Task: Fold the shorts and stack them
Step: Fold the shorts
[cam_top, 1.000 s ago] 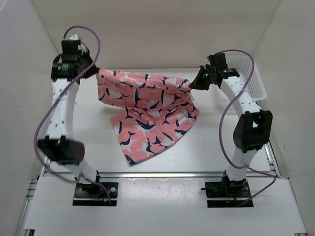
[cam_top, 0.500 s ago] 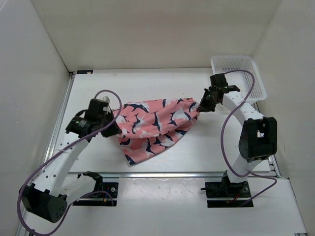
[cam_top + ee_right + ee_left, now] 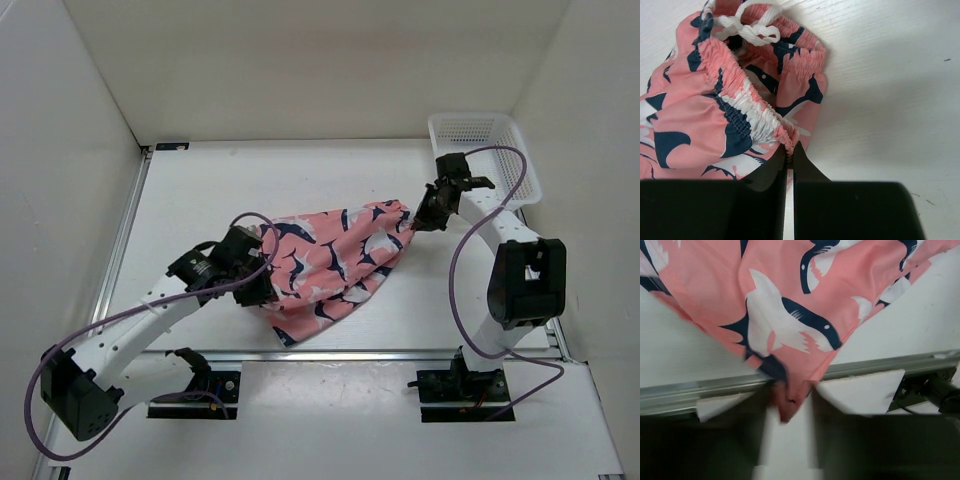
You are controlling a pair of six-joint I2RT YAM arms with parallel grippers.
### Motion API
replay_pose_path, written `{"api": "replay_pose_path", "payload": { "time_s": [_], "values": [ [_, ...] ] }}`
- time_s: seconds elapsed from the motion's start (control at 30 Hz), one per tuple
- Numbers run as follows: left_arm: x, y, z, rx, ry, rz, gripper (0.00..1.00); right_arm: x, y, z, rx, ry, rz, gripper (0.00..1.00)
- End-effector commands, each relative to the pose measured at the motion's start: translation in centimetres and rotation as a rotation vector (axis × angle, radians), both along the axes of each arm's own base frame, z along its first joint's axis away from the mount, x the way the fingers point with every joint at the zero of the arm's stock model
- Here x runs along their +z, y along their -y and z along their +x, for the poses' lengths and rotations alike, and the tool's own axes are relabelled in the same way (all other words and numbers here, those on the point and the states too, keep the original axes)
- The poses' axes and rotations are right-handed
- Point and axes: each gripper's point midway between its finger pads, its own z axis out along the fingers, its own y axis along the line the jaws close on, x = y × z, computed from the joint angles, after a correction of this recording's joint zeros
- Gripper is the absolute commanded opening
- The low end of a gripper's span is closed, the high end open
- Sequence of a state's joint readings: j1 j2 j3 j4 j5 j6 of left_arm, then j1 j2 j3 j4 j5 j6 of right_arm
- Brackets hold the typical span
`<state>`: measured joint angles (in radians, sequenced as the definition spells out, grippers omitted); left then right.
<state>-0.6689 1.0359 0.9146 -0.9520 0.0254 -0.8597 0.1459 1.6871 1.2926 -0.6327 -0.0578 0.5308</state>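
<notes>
Shorts (image 3: 335, 265) are seen doubled over on the desk (image 3: 280, 180). One fold appears laid, and nothing is stacked yet. The waistband (image 3: 740, 117) is pinched in the closed right claw (image 3: 415, 222). A cloth corner (image 3: 786, 407) is seen between the left claw (image 3: 262, 292) fingers, but whether it is clamped or released cannot be told.

No writing, label, brand, number or sign can be read in any view. The shorts (image 3: 330, 265) carry only a printed pattern of navy-and-white sharks, with no lettering among them, and the basket (image 3: 520, 170) shows plain white mesh with no mark.
</notes>
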Motion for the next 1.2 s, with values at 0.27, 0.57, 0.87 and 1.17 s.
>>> {"api": "replay_pose_path", "payload": {
  "time_s": [0.27,0.57,0.87,1.17],
  "values": [
    [-8.7,3.7,-2.6,-0.042,-0.276,0.165,1.0,-0.7,0.2,-0.7,0.006,-0.028,0.003,0.73],
    [-12.8,4.4,-3.6,-0.058,-0.369,0.263,0.97,1.6,0.1,-1.1,0.01,0.045,0.021,0.77],
    [-11.8,-2.7,1.2,0.129,-0.281,0.339,0.1,2.3,-0.4,-3.1,0.032,0.049,0.06,0.74],
    [-7.8,-8.0,7.0,0.205,-0.196,0.402,0.51,0.2,-4.5,-6.9,0.109,0.0,0.166,0.72]
  ]
}}
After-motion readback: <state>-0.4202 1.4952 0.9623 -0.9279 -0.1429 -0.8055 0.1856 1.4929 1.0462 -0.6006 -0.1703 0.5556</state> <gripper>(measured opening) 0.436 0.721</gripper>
